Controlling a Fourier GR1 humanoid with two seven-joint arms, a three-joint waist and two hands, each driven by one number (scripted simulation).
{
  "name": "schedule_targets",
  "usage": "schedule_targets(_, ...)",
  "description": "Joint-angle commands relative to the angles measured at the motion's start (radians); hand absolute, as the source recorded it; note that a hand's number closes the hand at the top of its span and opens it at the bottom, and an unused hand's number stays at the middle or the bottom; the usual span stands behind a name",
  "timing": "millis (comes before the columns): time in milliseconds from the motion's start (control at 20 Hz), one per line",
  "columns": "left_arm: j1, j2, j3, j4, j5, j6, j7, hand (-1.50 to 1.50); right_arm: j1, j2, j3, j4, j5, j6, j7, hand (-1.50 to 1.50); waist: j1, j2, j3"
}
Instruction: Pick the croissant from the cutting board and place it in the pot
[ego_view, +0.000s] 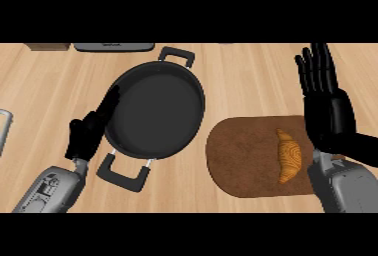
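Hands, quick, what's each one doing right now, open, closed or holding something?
Left hand: open, fingers straight beside the pot, holding nothing.
Right hand: open, fingers straight, holding nothing; the croissant lies on the cutting board.

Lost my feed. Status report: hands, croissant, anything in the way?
Both robot hands open: left beside pot, right raised by board. Croissant on board, untouched. Pot empty, path clear.

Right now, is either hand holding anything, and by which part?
Nothing is held. Both hands, left and right, are open; the croissant lies on the cutting board.
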Motion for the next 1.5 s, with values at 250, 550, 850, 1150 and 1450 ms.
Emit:
schedule_targets(250,0.124,0.167,0.165,0.017,-0.033,0.121,0.007,0.0,0.397,-0.132,-0.18,0.196,0.151,-0.256,0.286,1.5,-0.002,-0.036,0.033)
schedule_targets(550,0.238,0.159,0.162,-0.014,-0.003,0.101,0.0,0.0,0.587,-0.299,-0.137,0.096,0.633,-0.517,0.145,-1.5,0.006,-0.049,0.031)
schedule_targets(850,0.272,0.173,0.182,-0.105,0.001,0.095,0.03,0.0,0.821,-0.237,-0.037,-0.282,0.877,-0.467,0.457,-1.5,0.023,-0.036,0.034)
schedule_targets(1150,0.257,0.172,0.174,-0.127,-0.015,0.092,0.06,0.0,0.717,-0.291,0.002,-0.47,1.008,-0.091,0.838,-1.5,0.047,-0.028,0.033)
schedule_targets(1450,0.24,0.164,0.164,-0.132,-0.019,0.069,0.057,0.0,0.507,-0.304,0.101,-0.392,0.962,0.249,1.101,-1.5,0.075,-0.02,0.033)
